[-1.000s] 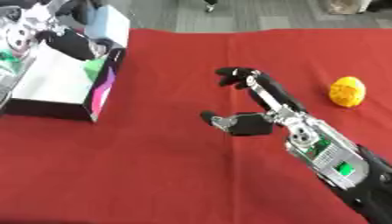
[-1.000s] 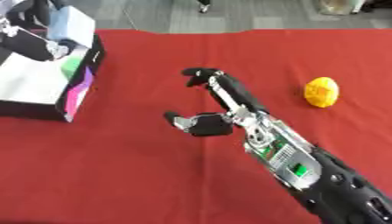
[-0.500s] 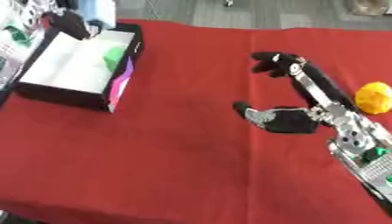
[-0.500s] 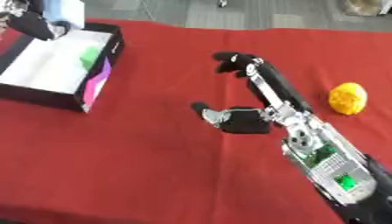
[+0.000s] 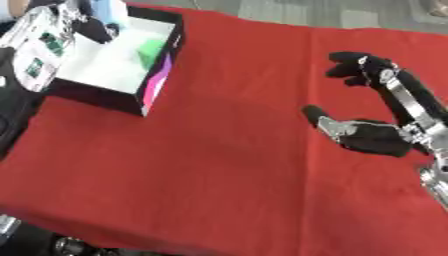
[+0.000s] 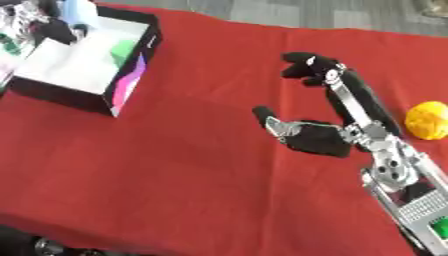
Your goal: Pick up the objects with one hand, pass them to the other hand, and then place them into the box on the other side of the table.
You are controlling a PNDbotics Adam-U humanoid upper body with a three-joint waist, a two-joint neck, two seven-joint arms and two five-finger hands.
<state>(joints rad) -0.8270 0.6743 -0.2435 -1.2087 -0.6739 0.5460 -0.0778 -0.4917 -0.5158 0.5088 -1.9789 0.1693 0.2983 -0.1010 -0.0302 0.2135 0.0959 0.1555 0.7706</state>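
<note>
Along the near right of the red cloth-covered counter [image 6: 175, 165], the robot's black and silver right arm reaches in from the lower right corner, and its right hand [image 6: 319, 137] hangs above the cloth with nothing in it: the thumb juts out toward the left while the black fingers [image 6: 306, 67] stretch away from the palm and bend at their ends, spread apart from the thumb. Just to the right of that arm, resting on the cloth, is a bumpy round yellow object [image 6: 429, 120], near the forearm but not touching it. Farther off, at the far left of the counter, stands an open rectangular box [image 5: 162, 70] with black walls, a white inside and a pink and purple patch on its near right corner; a small green object [image 5: 150, 49] lies inside it against the right wall. At the box's far left corner, the robot's left hand [image 5: 92, 25] shows in black and silver; whether its fingers are spread or curled I cannot tell.
</note>
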